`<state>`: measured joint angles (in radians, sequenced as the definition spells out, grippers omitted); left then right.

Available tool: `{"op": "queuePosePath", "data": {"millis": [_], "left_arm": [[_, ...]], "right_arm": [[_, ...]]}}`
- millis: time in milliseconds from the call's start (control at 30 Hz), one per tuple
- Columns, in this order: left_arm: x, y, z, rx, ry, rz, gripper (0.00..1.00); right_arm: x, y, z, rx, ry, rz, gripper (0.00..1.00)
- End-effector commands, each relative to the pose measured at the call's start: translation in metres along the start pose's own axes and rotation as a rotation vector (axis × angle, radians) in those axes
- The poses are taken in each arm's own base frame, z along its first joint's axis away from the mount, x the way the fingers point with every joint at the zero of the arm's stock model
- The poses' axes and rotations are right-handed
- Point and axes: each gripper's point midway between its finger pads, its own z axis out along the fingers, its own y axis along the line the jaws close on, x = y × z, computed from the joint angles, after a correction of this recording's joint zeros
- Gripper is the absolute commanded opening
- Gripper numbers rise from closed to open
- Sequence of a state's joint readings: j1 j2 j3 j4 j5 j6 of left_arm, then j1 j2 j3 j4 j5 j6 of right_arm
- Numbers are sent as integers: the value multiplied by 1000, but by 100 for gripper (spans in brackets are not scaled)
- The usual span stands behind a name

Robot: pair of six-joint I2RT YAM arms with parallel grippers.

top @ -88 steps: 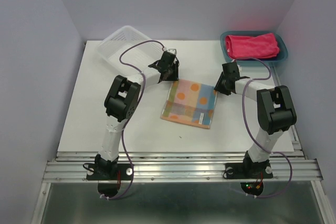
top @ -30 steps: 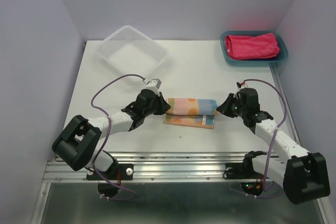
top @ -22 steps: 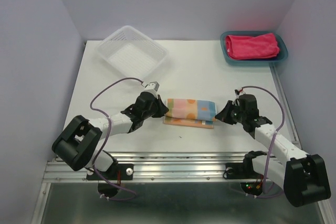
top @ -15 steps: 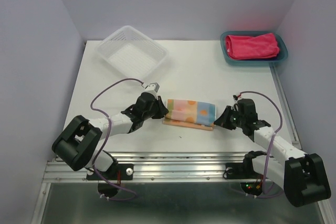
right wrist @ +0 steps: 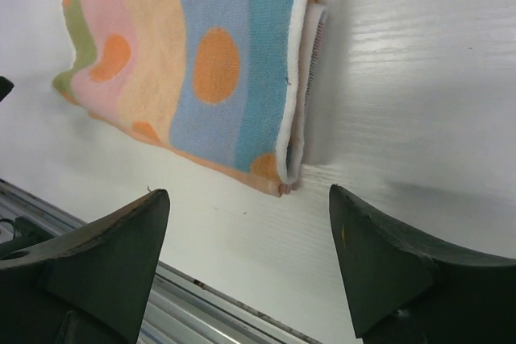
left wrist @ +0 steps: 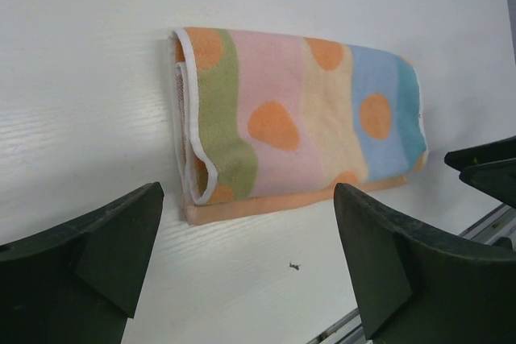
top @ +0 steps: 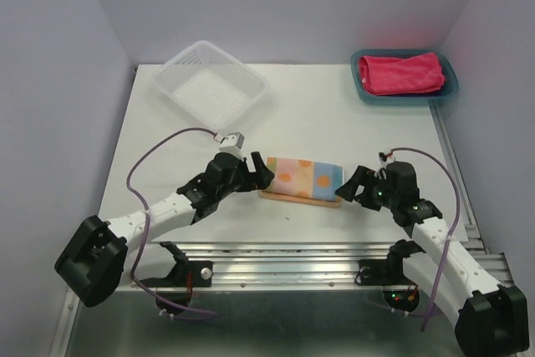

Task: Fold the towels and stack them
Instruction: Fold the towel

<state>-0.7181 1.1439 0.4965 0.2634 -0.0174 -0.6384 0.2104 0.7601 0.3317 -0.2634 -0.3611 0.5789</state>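
The peach towel lies folded, with the left gripper beside its left end and the right gripper beside its right, both spread wide and empty, so 1 fold looks done; the pink towel, far beyond it in the teal tray, awaits stacking.

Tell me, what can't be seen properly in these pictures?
- The patterned towel: how many layers lie inside its fold; the top layer covers them in every view.
- The pink towel: its underside and anything beneath, hidden by the cloth itself and the wall of the teal tray, top view.
- The left gripper and right gripper: the fingers' bases, cut off by the bottom edge of each wrist view.
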Motion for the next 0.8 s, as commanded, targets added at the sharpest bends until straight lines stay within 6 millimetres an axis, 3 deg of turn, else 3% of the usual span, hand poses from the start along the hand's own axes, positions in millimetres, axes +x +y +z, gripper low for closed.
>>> {"op": "queuePosePath", "data": {"millis": [0, 200, 400, 500, 667, 767], "left_arm": [[-7, 8, 3, -61, -26, 8, 99], [-9, 15, 19, -134, -5, 26, 99], [-11, 19, 20, -147, -15, 36, 99], [-11, 21, 18, -149, -29, 35, 99], [-9, 24, 15, -151, -34, 30, 99], [-9, 26, 13, -157, -41, 26, 99]], "right_arm": [[-37, 5, -9, 84, -97, -5, 83], [-48, -2, 8, 153, -64, 33, 80], [-54, -5, 33, 183, -48, 48, 77], [-47, -10, 51, 214, -21, 55, 73], [-38, -14, 62, 256, 3, 42, 68], [-30, -16, 68, 281, 22, 38, 57]]}}
